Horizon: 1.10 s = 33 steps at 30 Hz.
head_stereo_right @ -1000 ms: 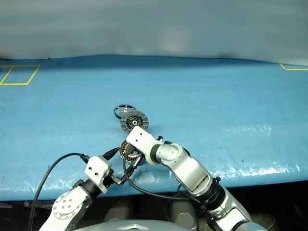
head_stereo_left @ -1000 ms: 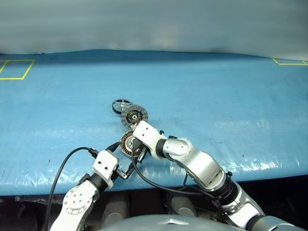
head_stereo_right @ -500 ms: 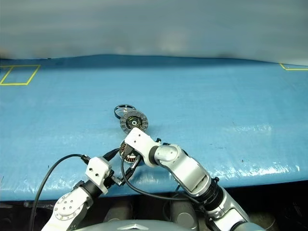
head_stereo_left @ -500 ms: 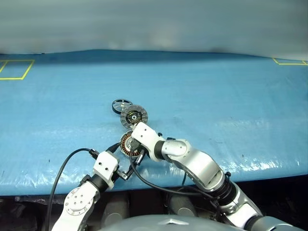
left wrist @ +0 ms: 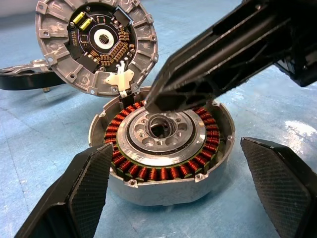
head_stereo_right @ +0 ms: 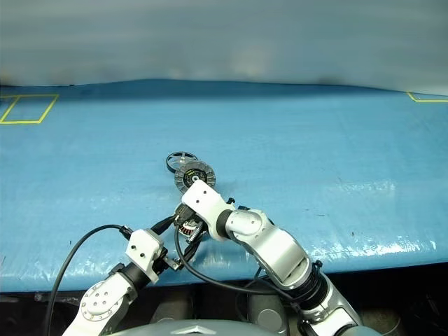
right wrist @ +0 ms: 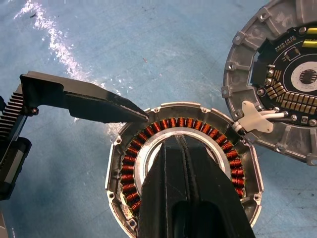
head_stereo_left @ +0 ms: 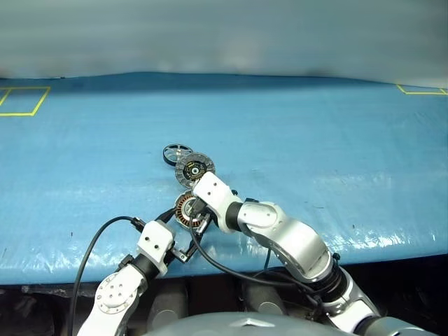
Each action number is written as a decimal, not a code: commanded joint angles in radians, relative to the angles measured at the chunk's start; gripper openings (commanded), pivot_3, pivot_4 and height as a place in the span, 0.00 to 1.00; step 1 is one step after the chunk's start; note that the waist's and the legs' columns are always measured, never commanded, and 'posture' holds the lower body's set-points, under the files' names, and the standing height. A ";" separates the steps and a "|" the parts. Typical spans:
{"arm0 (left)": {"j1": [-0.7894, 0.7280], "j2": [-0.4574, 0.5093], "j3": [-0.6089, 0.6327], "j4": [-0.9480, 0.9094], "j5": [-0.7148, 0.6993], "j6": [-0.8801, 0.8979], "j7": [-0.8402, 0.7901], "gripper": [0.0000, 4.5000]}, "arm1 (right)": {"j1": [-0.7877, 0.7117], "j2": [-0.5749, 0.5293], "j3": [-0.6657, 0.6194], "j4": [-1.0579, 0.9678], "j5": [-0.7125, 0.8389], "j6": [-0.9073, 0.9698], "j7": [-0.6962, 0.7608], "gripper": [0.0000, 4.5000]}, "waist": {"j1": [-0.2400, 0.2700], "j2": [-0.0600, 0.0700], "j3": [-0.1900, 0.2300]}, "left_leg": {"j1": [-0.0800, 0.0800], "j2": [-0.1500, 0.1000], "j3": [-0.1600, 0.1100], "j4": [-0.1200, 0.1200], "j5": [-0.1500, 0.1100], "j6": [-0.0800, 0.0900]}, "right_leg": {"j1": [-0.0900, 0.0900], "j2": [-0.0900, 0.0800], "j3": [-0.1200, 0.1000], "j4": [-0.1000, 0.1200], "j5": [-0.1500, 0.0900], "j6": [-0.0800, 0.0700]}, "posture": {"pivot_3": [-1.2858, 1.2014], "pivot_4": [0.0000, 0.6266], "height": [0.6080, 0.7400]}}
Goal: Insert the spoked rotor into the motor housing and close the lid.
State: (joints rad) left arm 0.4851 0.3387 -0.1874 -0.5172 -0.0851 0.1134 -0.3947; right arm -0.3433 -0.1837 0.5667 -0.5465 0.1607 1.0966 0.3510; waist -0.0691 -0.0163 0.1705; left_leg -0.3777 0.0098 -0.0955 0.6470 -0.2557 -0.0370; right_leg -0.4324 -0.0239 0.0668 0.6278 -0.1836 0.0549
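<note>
The motor housing point(left wrist: 163, 148), a silver cup with copper windings, stands on the blue table near its front edge. My left gripper point(left wrist: 176, 146) is open, one finger on each side of the housing. One left finger point(right wrist: 84, 104) touches the housing's rim. My right gripper point(right wrist: 174, 141) is shut, and nothing shows between its fingers. Its tip hangs just over the housing's dark centre hole. The lid point(left wrist: 96, 44) leans against the housing's far rim, circuit face showing. The spoked rotor point(head_stereo_left: 177, 152) lies flat just beyond the lid.
The blue table cover point(head_stereo_left: 315, 140) stretches wide on all sides of the parts. Its front edge point(head_stereo_left: 231, 269) runs close in front of the housing. A yellow tape square point(head_stereo_left: 21, 101) marks the far left corner. Black cables point(head_stereo_left: 91, 241) loop from both wrists.
</note>
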 commanded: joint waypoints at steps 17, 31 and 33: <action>0.004 -0.004 -0.012 -0.002 0.008 -0.024 0.004 1.00 | 0.084 0.026 -0.015 0.146 -0.030 -0.203 -0.018 0.01 | -0.001 0.000 0.000 | 0.000 0.000 0.000 0.000 0.000 0.000 | 0.000 0.000 0.000 0.000 0.000 0.000 | 0.52 0.24 1.00; 0.008 -0.005 -0.014 -0.026 0.003 -0.007 0.009 1.00 | 0.110 0.040 -0.161 -0.002 0.044 -0.184 -0.008 0.01 | 0.001 0.000 0.000 | -0.001 0.000 0.000 0.000 0.000 0.000 | 0.000 0.000 0.000 0.000 0.000 0.000 | 0.52 0.24 1.00; 0.011 -0.004 -0.015 -0.030 0.002 -0.003 0.009 1.00 | 0.116 0.030 -0.179 -0.053 0.070 -0.149 0.001 0.01 | 0.001 0.000 0.000 | 0.000 0.000 0.000 0.000 -0.001 0.000 | 0.000 0.000 0.000 0.000 0.000 0.000 | 0.52 0.24 1.00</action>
State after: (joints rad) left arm 0.4876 0.3367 -0.1972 -0.5136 -0.0844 0.1050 -0.3914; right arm -0.2301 -0.1547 0.4032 -0.5289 0.1984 0.9267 0.3400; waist -0.0681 -0.0161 0.1705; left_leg -0.3782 0.0102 -0.0952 0.6470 -0.2564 -0.0367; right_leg -0.4326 -0.0239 0.0669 0.6276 -0.1836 0.0548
